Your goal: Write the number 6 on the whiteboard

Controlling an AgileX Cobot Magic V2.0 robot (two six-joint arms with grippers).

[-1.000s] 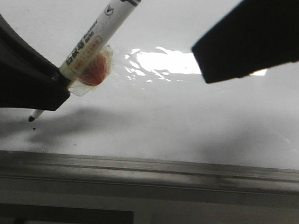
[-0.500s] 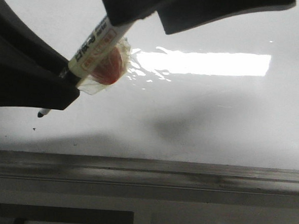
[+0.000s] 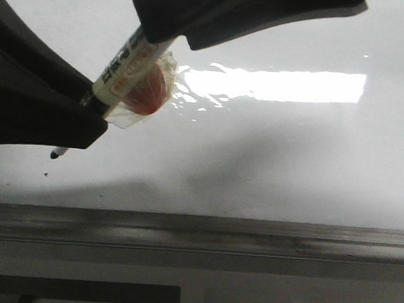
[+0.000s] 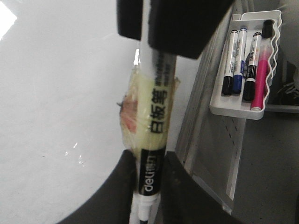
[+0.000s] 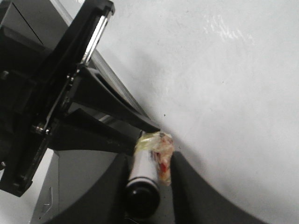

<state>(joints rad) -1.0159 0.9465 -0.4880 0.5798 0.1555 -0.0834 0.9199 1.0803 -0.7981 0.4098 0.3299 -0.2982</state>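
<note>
The white marker (image 3: 128, 68), with a lump of clear tape and something orange (image 3: 145, 93) on its barrel, slants over the glossy whiteboard (image 3: 290, 164). Its black tip (image 3: 54, 154) hangs just above the board. My left gripper (image 4: 149, 161) is shut on the marker's lower barrel near the tip, and appears as a dark mass (image 3: 87, 120) at the left in the front view. My right gripper (image 5: 149, 168) has its fingers (image 3: 169, 22) closed around the marker's upper, capped end. No number 6 shows on the board.
A grey metal rail (image 3: 251, 237) runs along the board's near edge. There is a small black speck (image 3: 46, 175) on the board below the tip. A white tray (image 4: 233, 109) beside the board holds several spare markers (image 4: 243, 60).
My right gripper came in from the upper right, moved left onto the marker's upper end, and its fingers narrowed around it. The left gripper shifted the marker slightly right.
</note>
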